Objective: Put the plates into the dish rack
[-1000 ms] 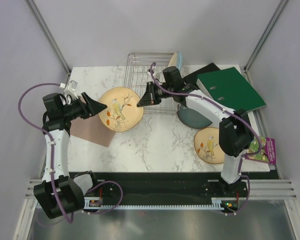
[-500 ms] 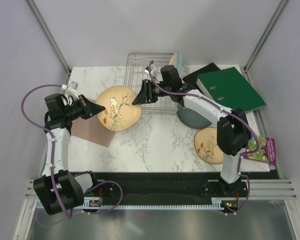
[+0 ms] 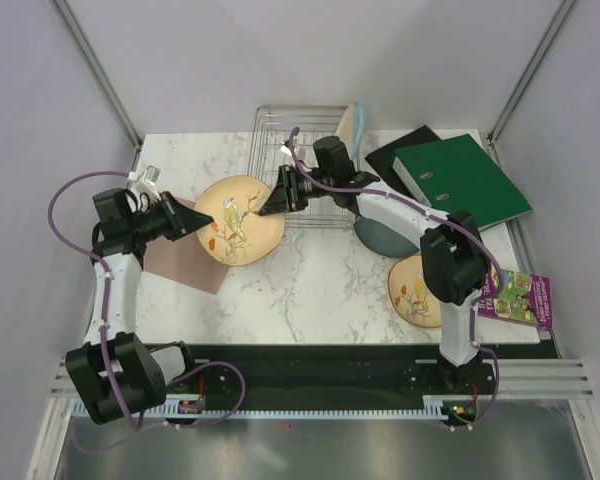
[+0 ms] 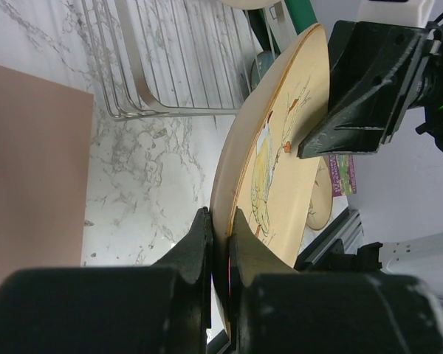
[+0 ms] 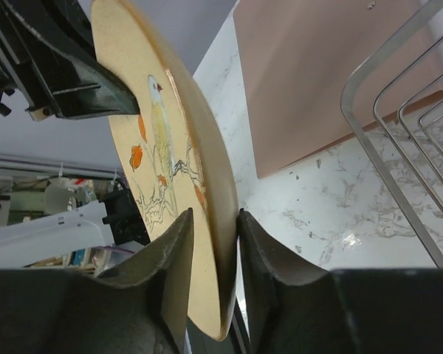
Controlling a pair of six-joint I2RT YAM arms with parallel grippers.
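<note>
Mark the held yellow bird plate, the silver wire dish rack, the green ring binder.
held yellow bird plate (image 3: 242, 220), top external view, painted centre.
silver wire dish rack (image 3: 290, 125), top external view, back grid.
green ring binder (image 3: 462, 180), top external view, cover.

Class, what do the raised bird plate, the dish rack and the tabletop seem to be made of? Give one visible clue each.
Bird plate: likely glazed ceramic; smooth cream sheen, painted bird, thick rounded rim. Dish rack: metal wire, bright silver, perhaps chromed steel. Table: marble-look, white with grey veins; stone or laminate, cannot tell.
</note>
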